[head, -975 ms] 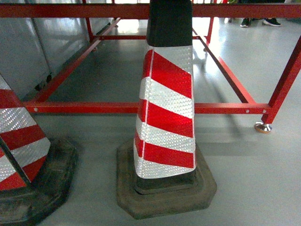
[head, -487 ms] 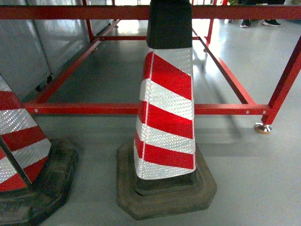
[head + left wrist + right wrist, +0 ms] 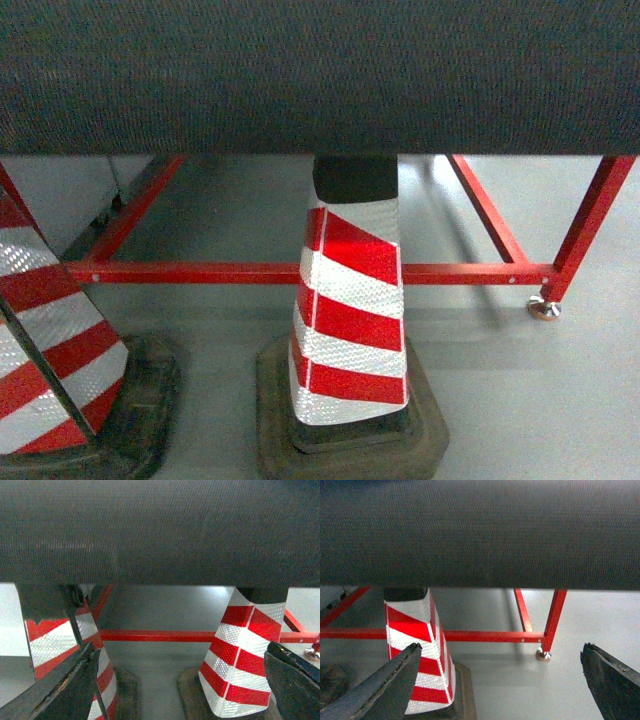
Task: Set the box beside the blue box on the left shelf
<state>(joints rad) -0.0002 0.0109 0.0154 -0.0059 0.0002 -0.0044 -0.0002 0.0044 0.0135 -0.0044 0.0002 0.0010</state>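
Frankly, I am seeing no readable writing anywhere. A dark textured band [image 3: 320, 75] is covering the top of every view. Below it, a red-and-white striped cone [image 3: 350, 320] is standing near the red frame [image 3: 300, 272]. My left gripper [image 3: 180, 685] and right gripper [image 3: 502, 685] are both spread wide, holding nothing. The box is out of sight.

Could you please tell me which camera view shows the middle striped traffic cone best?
The head view: the cone shows with most of its base. The left wrist view and right wrist view crop its base.
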